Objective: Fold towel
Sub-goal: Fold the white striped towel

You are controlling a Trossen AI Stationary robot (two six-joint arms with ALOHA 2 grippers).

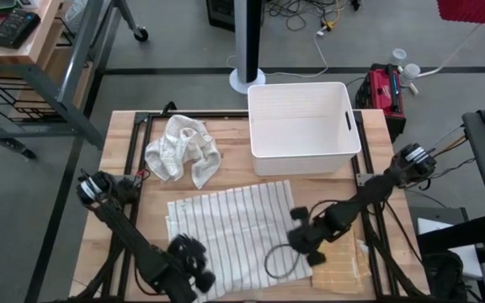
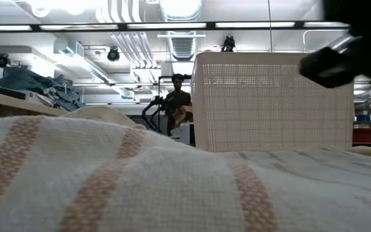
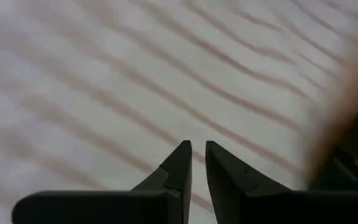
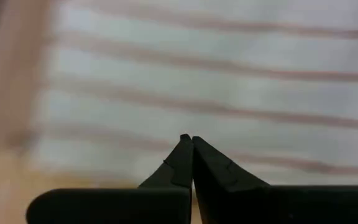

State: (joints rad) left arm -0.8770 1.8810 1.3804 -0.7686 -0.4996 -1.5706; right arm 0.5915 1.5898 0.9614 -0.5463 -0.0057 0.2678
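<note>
the wooden surface [image 1: 116, 151] carries everything, with one white basket [image 1: 300, 126] standing at its far side, right of centre. the one striped towel [image 1: 234, 223] lies spread flat on the near half of the surface, between the two arms, its near left corner by the left end effector [image 1: 190, 263] and its right edge under the right end effector [image 1: 303, 240]. one crumpled white cloth [image 1: 182, 150] sits in a heap just beyond the towel, left of the basket, and one yellowish cloth [image 1: 343, 268] lies flat at the towel's near right, just beside it.

the towel looks thin, light and limp, so it should drape and sag the moment it is lifted and may drag or wrinkle instead of sliding cleanly. my judgement is that the best hold is at a corner or along a free edge, pinching only the top layer, one end effector at each corner of the same side so the fold comes over evenly.

in the left wrist view the left end effector [image 3: 197, 163] has its fingers slightly apart just above the stripes, with nothing visibly between them. in the right wrist view the right end effector [image 4: 187, 152] has its fingers pressed together over the towel's edge, and no cloth shows pinched there.
</note>
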